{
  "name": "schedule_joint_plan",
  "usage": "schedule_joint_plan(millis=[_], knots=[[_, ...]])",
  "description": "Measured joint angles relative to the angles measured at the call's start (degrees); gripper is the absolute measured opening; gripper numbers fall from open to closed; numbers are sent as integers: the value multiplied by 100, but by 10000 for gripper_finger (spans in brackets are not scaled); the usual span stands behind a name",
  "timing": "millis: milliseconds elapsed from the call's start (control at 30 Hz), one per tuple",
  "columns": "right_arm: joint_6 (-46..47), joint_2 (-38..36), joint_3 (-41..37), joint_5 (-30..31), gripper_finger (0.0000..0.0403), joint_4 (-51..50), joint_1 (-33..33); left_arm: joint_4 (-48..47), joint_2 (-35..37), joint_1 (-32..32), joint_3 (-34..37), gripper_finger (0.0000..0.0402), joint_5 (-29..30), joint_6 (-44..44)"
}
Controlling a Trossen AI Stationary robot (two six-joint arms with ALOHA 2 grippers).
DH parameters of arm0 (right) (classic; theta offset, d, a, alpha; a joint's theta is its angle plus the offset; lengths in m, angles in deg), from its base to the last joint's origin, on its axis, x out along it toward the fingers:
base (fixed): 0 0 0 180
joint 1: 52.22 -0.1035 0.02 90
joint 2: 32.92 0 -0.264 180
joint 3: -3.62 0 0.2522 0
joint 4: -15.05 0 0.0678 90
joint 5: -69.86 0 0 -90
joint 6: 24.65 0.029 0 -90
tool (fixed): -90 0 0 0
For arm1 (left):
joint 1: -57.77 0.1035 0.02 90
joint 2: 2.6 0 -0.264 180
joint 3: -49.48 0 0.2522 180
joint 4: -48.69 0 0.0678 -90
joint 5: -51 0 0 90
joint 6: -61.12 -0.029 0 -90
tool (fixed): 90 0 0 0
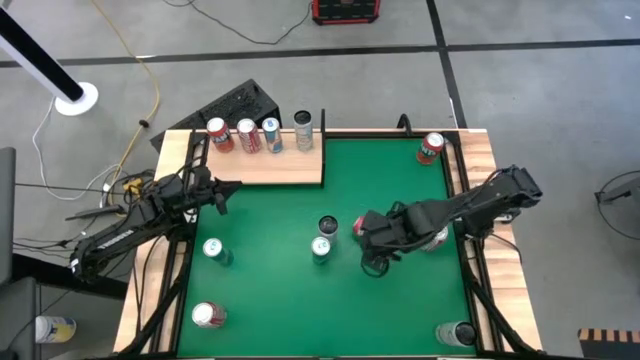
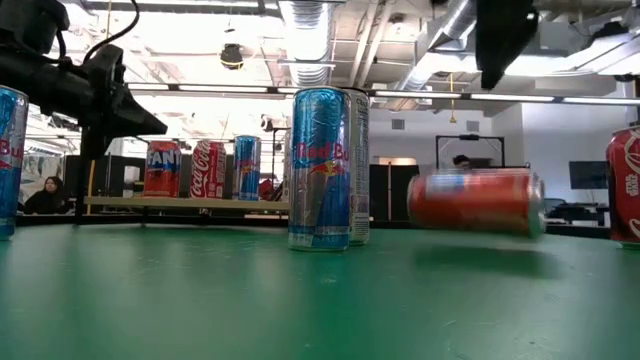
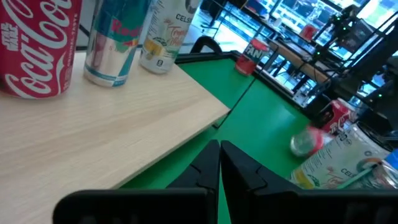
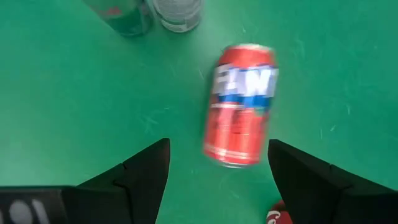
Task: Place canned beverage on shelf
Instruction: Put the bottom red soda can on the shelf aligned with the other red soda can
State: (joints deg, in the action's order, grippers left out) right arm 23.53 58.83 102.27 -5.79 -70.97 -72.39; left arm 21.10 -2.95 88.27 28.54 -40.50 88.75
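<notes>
A red Fanta can (image 4: 239,106) lies on its side on the green tabletop, left of my right gripper in the high view (image 1: 357,226) and blurred in the low view (image 2: 475,203). My right gripper (image 4: 217,180) hangs open above it, pointing steeply down, and touches nothing. The pale-wood shelf (image 1: 262,165) lies at the far left and bears several upright cans, among them a Coca-Cola can (image 3: 37,43) and a Red Bull can (image 3: 115,40). My left gripper (image 3: 219,168) is shut and empty, level beside the shelf's near edge (image 1: 225,190).
Two upright cans (image 1: 328,226) (image 1: 321,248) stand mid-table, just left of the lying can. More cans stand at the far right corner (image 1: 431,148), under my right arm (image 1: 437,238), at the near right (image 1: 455,333) and on the left (image 1: 214,250) (image 1: 208,316).
</notes>
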Motion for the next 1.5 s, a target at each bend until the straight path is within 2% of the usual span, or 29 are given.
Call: schedule_joint_plan(millis=[100, 267, 400, 567, 833, 933, 1067, 1167, 1500], knots=[[187, -250, 2, 176, 282, -29, -151, -19, -1, 0, 0, 0, 0, -1], [640, -529, -57, 1120, 281, -237, -543, 158, -1, 2, 0, 0, -90, 47], [727, -631, -668, 1254, 281, 11, -393, 172, -1, 0, 0, 11, -94, -91], [176, -629, -1298, 742, 281, 287, 535, 178, -1, 1, 0, 74, -82, -280], [-1607, -573, -1700, -603, 317, 818, 2880, 174, -1, 0, 0, 211, -538, -263], [-2089, -466, -1805, -701, 333, 888, 3595, 139, -1, 0, 0, 241, -570, -248], [-2518, -271, -1989, -1070, 350, 1082, 4302, 104, -1, 0, 0, 255, -514, -253], [-2683, 27, -1990, -1441, 354, 1176, 4499, 84, -1, 0, 0, 256, -512, -309], [-3121, 772, -1555, -1341, 346, 1010, 4343, 82, -1, 0, 0, 256, -408, -553]])
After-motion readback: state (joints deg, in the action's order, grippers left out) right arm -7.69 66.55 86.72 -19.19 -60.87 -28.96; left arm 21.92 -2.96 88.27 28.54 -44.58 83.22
